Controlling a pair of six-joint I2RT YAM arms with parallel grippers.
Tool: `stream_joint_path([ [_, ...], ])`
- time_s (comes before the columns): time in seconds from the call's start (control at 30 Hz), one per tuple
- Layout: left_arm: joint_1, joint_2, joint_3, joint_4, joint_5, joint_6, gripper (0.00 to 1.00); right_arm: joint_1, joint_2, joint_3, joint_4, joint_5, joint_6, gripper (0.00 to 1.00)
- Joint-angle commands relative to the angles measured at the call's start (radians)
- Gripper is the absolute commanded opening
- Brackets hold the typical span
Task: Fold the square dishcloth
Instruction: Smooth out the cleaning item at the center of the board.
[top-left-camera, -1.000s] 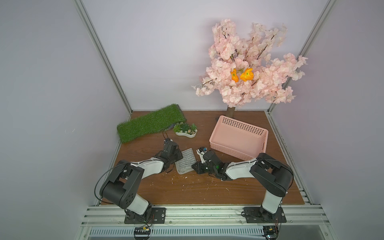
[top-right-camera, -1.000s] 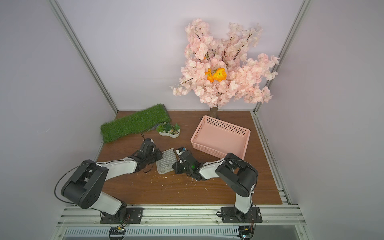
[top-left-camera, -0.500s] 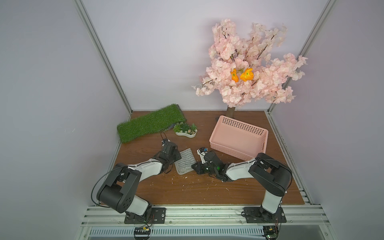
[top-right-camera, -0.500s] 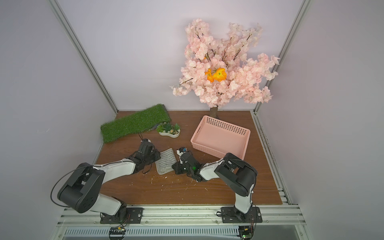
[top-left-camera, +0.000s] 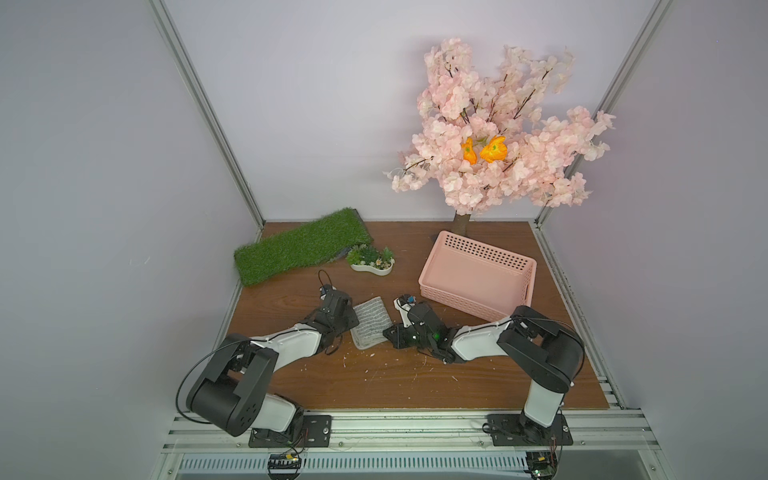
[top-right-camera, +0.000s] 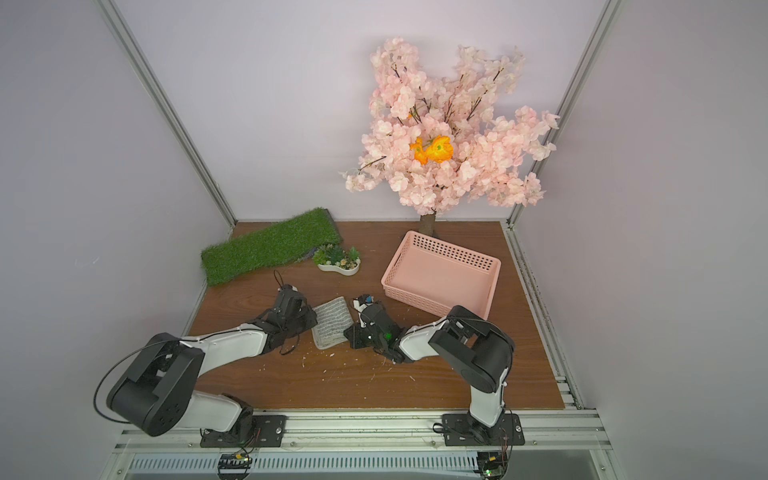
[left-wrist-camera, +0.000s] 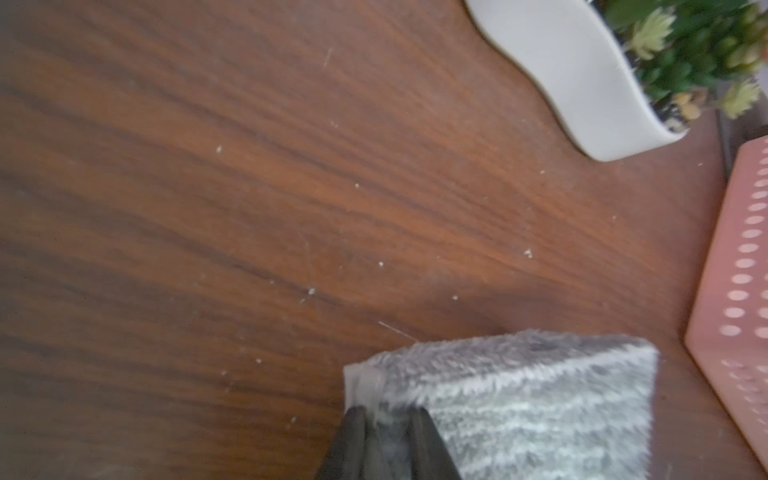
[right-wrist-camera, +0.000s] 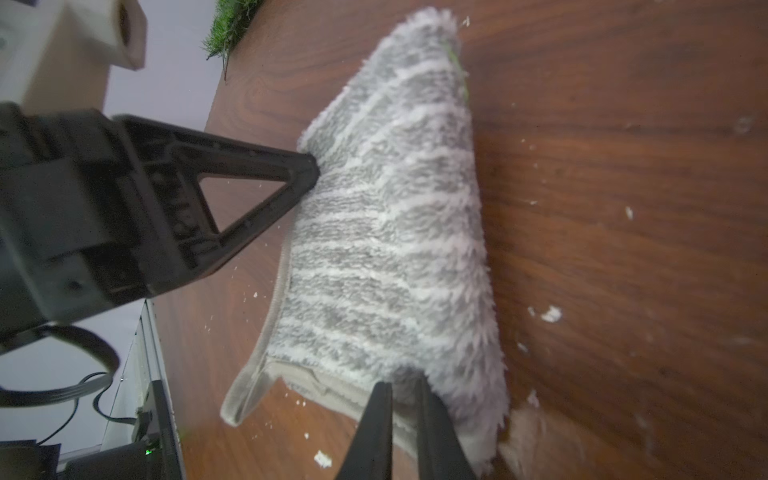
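The square dishcloth (top-left-camera: 371, 323) (top-right-camera: 331, 324) lies doubled over on the wooden table between my two arms, grey with whitish stripes. My left gripper (top-left-camera: 354, 323) (top-right-camera: 312, 322) is at its left edge. In the left wrist view the left gripper (left-wrist-camera: 386, 415) stands nearly shut, with the hemmed corner of the dishcloth (left-wrist-camera: 519, 407) pinched between its fingers. My right gripper (top-left-camera: 388, 332) (top-right-camera: 348, 333) is at the near right corner. In the right wrist view the right gripper (right-wrist-camera: 403, 390) is shut on the hem of the dishcloth (right-wrist-camera: 390, 232), and the left gripper (right-wrist-camera: 309, 170) touches the opposite edge.
A pink basket (top-left-camera: 482, 253) stands just behind my right arm. A green grass mat (top-left-camera: 299, 245) and a white planter (top-left-camera: 372, 266) sit at the back left. A pink blossom tree (top-left-camera: 498, 137) rises at the back. White crumbs dot the table (top-left-camera: 374, 374).
My left arm's elbow has swung a little outward and down, while its gripper stays at the cloth's edge. The far part of the dishcloth has shifted a little to the left, and my right arm has not moved.
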Motion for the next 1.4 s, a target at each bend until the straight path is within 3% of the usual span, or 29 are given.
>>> stream_joint_path([
  [0.0,0.011,0.041,-0.008,0.006,-0.006,-0.006,0.22,0.002,-0.006,-0.002,-0.032,0.013,-0.002,0.15],
  [0.23,0.011,0.131,0.038,0.036,-0.002,0.025,0.09,0.003,0.003,-0.022,-0.006,0.016,0.014,0.15],
  [0.6,0.012,0.191,0.115,0.054,0.037,0.056,0.10,0.003,-0.034,-0.020,-0.041,0.051,-0.007,0.16],
  [0.93,0.011,0.039,0.100,0.002,0.069,0.064,0.27,0.001,-0.136,0.089,-0.172,0.133,-0.108,0.21],
  [1.17,0.010,-0.098,0.049,-0.027,0.111,0.047,0.27,-0.020,-0.054,0.264,-0.270,0.197,-0.177,0.15],
  [1.37,-0.012,-0.125,-0.027,0.026,0.182,0.015,0.24,-0.043,0.037,0.387,-0.320,0.246,-0.207,0.12],
])
